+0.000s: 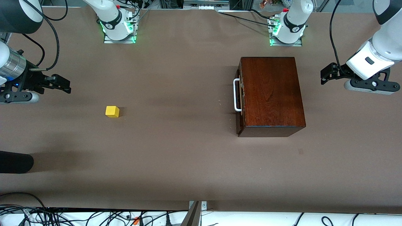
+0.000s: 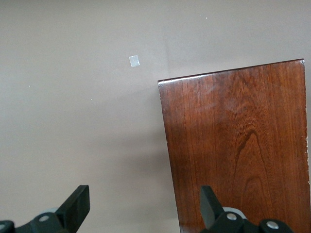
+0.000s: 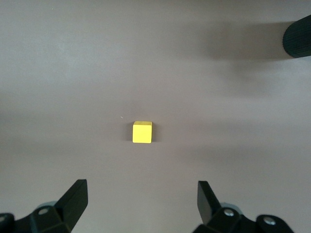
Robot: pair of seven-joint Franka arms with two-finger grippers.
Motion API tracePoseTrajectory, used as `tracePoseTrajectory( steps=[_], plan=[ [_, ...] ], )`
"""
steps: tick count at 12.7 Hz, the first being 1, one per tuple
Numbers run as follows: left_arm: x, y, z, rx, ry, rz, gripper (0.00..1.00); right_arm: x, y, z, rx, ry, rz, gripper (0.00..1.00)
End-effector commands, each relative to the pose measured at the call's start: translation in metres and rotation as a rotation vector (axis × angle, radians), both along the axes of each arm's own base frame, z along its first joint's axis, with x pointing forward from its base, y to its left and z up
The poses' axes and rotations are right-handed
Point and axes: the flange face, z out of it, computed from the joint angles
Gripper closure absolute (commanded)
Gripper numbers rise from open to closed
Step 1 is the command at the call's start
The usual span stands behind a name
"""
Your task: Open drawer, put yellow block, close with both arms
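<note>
The dark reddish-brown wooden box [image 1: 271, 91] stands toward the left arm's end of the table. Its drawer [image 1: 240, 103] is shut, and the white bar handle [image 1: 236, 95] faces the right arm's end. The yellow block [image 1: 112, 111] lies on the table toward the right arm's end, and it shows in the right wrist view [image 3: 142, 132]. My right gripper [image 1: 62, 84] is open and empty, over bare table beside the block [image 3: 142, 204]. My left gripper [image 1: 326, 75] is open and empty, over the table beside the box's closed back [image 2: 144, 208]. The box top shows in the left wrist view [image 2: 238, 145].
A black cylinder [image 1: 15, 161] juts in at the right arm's end, nearer the front camera than the block; it shows in the right wrist view [image 3: 297, 36]. A small pale patch [image 1: 301, 151] marks the cloth near the box. The brown cloth covers the table [image 1: 176, 150].
</note>
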Motion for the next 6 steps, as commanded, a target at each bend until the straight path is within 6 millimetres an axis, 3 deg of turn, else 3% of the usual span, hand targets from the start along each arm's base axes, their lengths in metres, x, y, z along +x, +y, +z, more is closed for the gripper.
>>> tracePoseTrajectory(
  steps=[1, 6],
  plan=[
    [0.003, 0.001, 0.006, -0.014, 0.006, 0.001, 0.0, 0.004, -0.002, 0.005, -0.009, -0.009, -0.007, 0.0],
    [0.0, -0.005, -0.005, -0.01, 0.063, -0.006, 0.0, 0.004, -0.001, 0.005, -0.006, -0.01, -0.006, 0.0]
  ],
)
